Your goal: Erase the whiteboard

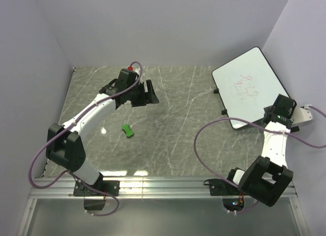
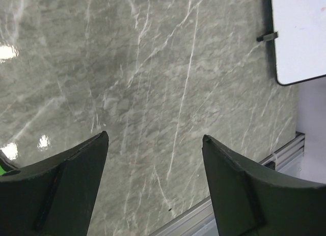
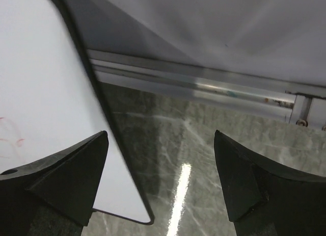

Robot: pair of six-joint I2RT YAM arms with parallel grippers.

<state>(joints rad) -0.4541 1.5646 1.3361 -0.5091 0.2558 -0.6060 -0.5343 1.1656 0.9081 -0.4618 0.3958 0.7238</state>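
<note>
- Currently the whiteboard (image 1: 252, 85) lies on the far right of the table (image 1: 178, 144), close to the right wall (image 1: 305, 52).
- It is rotated off square. The long axis runs roughly far to near, with the far end skewed left and the near end skewed right.
- Writing face is up, with faint red scribbles (image 1: 244, 90) near the middle.
- A black foot (image 1: 218, 91) sticks out from its left edge.
- The right gripper (image 1: 281, 107) hovers over the board's near-right corner. In the right wrist view the fingers are wide apart and hold nothing, and the board's rounded corner sits by the left finger.
- The left gripper (image 1: 151, 93) is at the far centre-left, well apart from the board. Its fingers are spread wide and empty, with bare table between them.
- The green eraser block (image 1: 128, 130) lies on the table near and left of the left gripper, untouched.
- I can't tell whether the board's right edge touches the wall.
</note>
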